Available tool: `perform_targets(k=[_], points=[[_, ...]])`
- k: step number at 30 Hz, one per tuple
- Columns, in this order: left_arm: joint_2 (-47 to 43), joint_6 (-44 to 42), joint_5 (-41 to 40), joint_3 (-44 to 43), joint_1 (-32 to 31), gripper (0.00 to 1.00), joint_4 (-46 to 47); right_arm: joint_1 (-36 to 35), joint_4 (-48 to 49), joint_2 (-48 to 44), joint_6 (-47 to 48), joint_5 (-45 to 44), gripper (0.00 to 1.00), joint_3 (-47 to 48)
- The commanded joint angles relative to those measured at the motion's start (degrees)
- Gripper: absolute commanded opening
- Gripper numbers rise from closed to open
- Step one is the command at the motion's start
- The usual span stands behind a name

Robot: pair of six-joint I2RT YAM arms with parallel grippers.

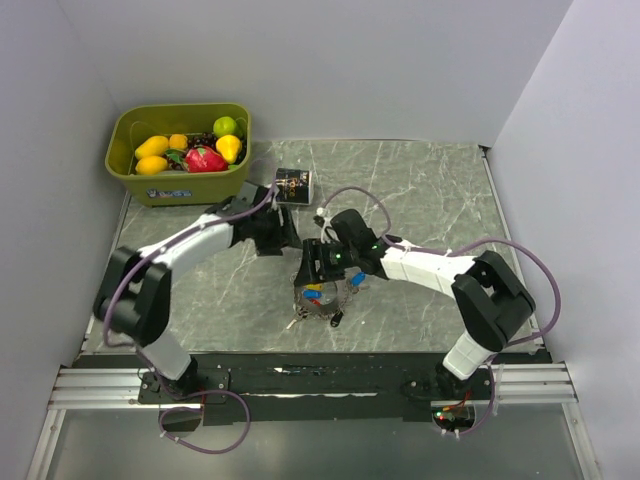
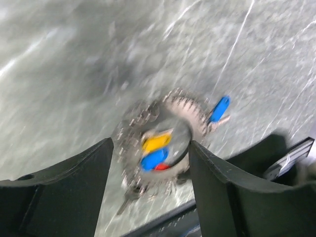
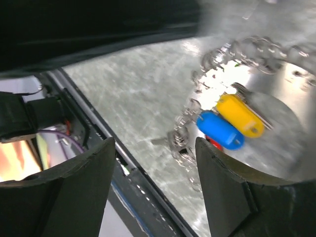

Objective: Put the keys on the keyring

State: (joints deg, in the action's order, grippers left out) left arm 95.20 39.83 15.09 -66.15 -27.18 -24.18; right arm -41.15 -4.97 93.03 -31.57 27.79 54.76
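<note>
– Where's the keyring [image 1: 322,300] rel. to you?
– Flat on the table [image 1: 430,190], btw. both arms. My right gripper [image 3: 155,143] is nearer; the ring lies ahead and to its right. My left gripper [image 2: 150,145] looks down on it at an angle.
– Fingers?
– Both pairs spread wide, holding nothing, touching nothing. One blue key [image 2: 218,108] lies at the rim, long axis pointing outward.

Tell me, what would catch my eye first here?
The green bin of bright fruit in the far left corner of the table stands out most. Next comes the toothed keyring near the middle front, with a blue tag and a yellow tag inside it. The left arm and right arm bend inward toward it.
</note>
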Motion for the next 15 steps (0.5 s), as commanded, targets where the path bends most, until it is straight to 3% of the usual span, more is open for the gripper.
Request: perform_targets(k=[1,6,15], points=[[-7.5,1.4,-1.0,9.7,0.3,0.67,-0.6,2.7,-4.2,-5.1,4.0,-5.4,0.72,-0.3],[-15.2,7.2,3.5,22.2,0.2,0.65,5.0,6.9,-5.7,-4.8,6.7,-7.0,0.71,-1.3],[-21.6,17.3,5.8,30.2,-7.6,0.61,10.4,10.6,-6.8,4.2,7.8,-6.6,0.69,0.6]])
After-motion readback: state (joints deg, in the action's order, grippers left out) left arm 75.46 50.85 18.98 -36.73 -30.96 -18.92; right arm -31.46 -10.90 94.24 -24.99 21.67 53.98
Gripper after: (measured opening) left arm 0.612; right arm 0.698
